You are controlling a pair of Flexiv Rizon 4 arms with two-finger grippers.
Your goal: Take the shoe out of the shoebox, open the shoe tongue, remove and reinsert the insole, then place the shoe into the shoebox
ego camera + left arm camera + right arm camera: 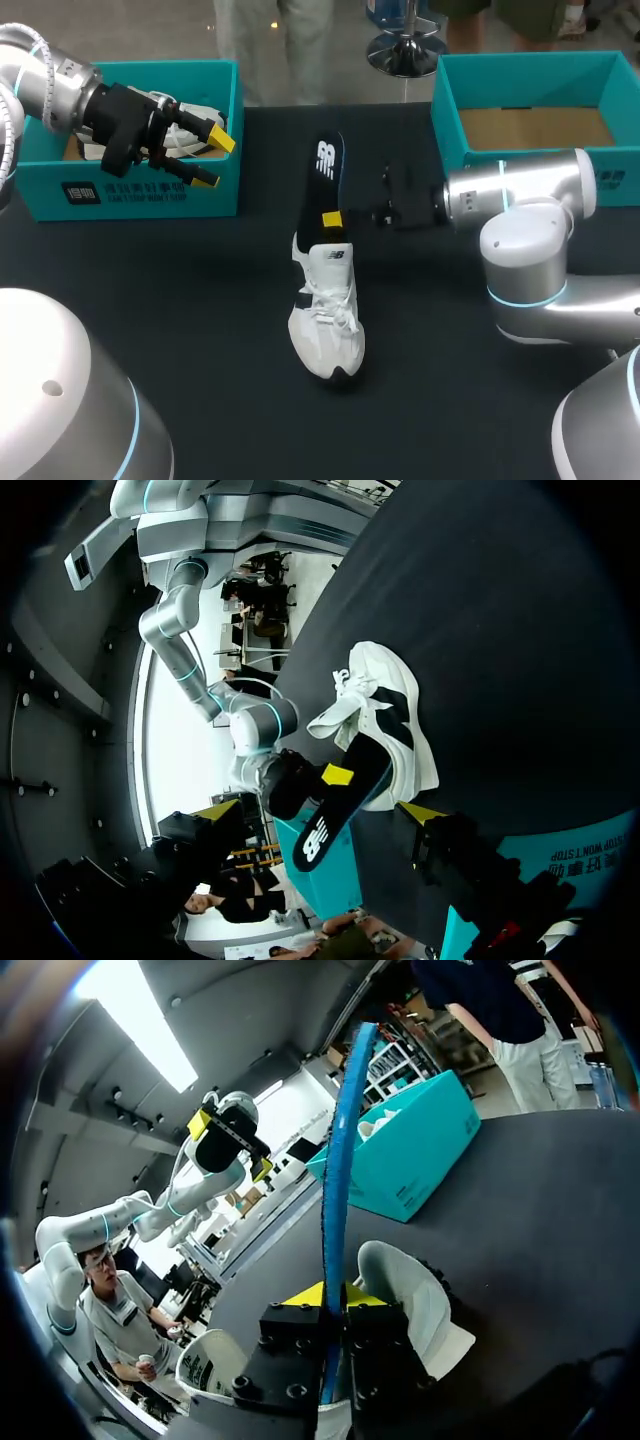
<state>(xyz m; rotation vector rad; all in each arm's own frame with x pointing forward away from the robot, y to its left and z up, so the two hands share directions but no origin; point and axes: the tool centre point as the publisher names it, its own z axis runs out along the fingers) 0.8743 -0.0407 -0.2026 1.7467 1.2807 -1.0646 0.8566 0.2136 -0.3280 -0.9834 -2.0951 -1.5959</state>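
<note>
A white shoe [325, 325] lies on the black table, toe toward the front. Its dark insole [325, 175] with a blue edge sticks out of the shoe's opening and points to the back. My right gripper [332, 218] comes in from the right and is shut on the insole just above the shoe's heel. In the right wrist view the insole [335, 1180] runs edge-on between the yellow tips [325, 1300], with the shoe [410, 1300] beside them. My left gripper [205, 155] hangs open over the left teal shoebox [130, 190]. In the left wrist view, shoe [390, 720] and insole [330, 825] lie ahead of its fingers.
A second teal shoebox [530, 75] stands at the back right with a brown floor showing. Something white lies in the left box, partly hidden by my left gripper. Bare black table surrounds the shoe.
</note>
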